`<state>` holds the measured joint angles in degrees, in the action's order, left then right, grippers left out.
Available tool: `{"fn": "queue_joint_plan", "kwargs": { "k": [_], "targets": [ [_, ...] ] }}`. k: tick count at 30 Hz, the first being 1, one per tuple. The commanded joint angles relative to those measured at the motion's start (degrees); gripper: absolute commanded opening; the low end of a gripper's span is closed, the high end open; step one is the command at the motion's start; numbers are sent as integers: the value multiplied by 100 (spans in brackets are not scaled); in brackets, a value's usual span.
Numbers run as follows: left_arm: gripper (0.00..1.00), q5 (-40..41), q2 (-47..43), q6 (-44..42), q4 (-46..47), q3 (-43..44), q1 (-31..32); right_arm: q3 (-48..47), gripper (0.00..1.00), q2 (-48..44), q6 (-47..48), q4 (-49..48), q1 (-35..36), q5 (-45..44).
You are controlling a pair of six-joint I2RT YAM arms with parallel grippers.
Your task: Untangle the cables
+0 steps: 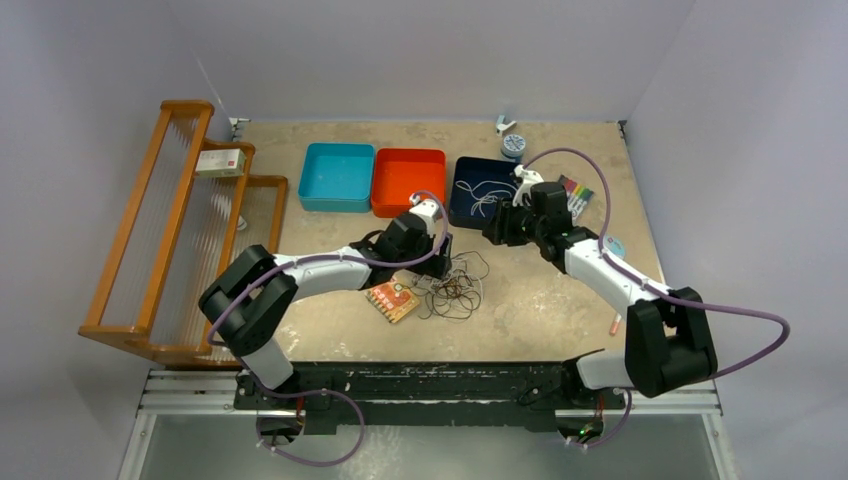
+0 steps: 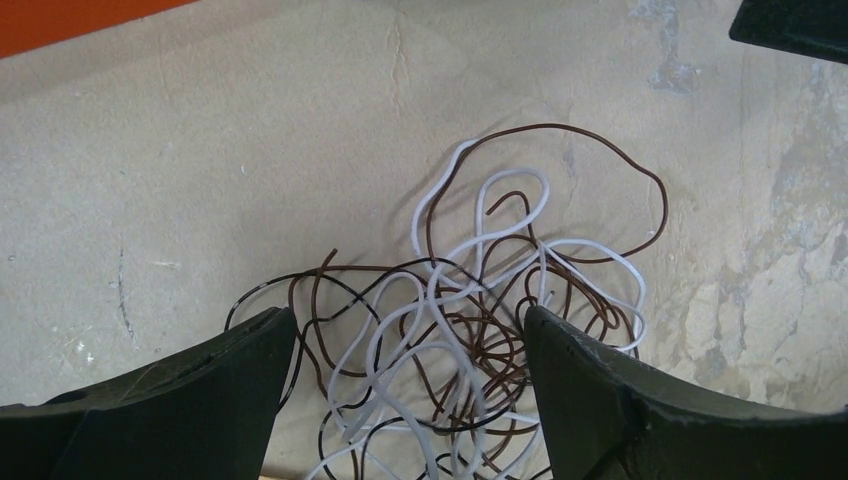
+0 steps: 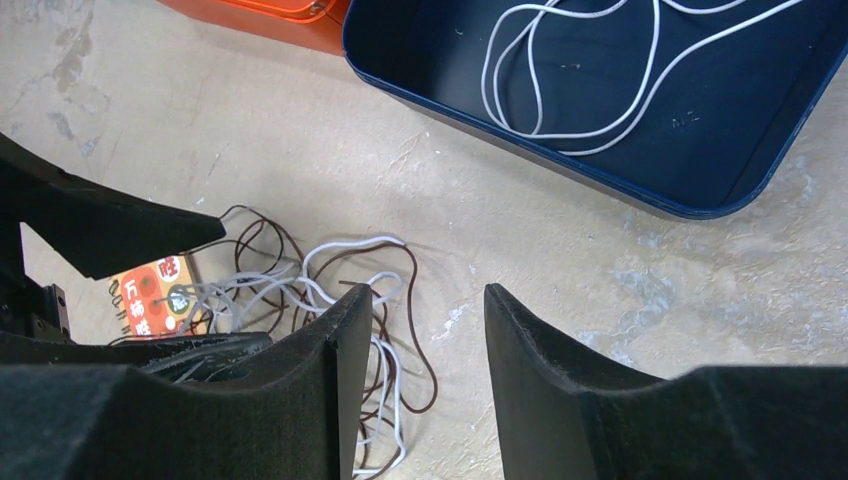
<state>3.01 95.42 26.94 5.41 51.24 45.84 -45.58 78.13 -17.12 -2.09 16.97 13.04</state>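
Hovering low over the table (image 1: 545,305), the left gripper (image 2: 408,318) has its fingers spread wide, one on each side of the cables (image 2: 470,330). No finger is pressed against a strand, so nothing is gripped. The cables are a loose knot of brown, white and black cords lying on the bare tabletop near its middle. They sit in front of the orange tray (image 1: 408,182), and their left edge is just beside a small red-and-orange printed packet (image 1: 392,300).

The right gripper (image 3: 425,295) hangs to the right of the knot with its fingers a narrow gap apart. The tabletop and some brown and white cords show between them, and they hold nothing. Its left finger (image 3: 340,340) overlaps the edge of the tangle in the wrist view; whether it touches the cords cannot be told.

Behind it stands the dark blue tray (image 3: 520,125), where one white cable (image 3: 590,150) lies by itself in loose loops, well apart from the knot. A teal tray (image 1: 337,176) sits left of the orange one.
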Motion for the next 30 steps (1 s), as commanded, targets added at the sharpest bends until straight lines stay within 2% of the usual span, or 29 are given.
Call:
{"fn": "queue_joint_plan", "kwargs": {
  "k": [1,3,7,11,21,24,30],
  "targets": [
    [85,-192,-55,-84,177,262,55,51,48,-99,-83,-166,8,50],
    [81,-178,30,-113,136,313,56,37,48,-65,-49,-167,3,62],
    [57,-59,181,-94,-20,395,53,15,48,-71,70,-150,8,197],
    [40,157,106,-13,-102,303,55,23,48,-177,226,-199,11,452],
    [6,650,-320,-53,-194,-245,47,-335,43,89,357,-120,619,461],
    [1,649,-382,2,-72,-467,43,-427,43,273,448,-202,711,658],
    [0,629,-442,75,146,-692,43,-796,45,879,934,-249,938,1172]
  ]
}}
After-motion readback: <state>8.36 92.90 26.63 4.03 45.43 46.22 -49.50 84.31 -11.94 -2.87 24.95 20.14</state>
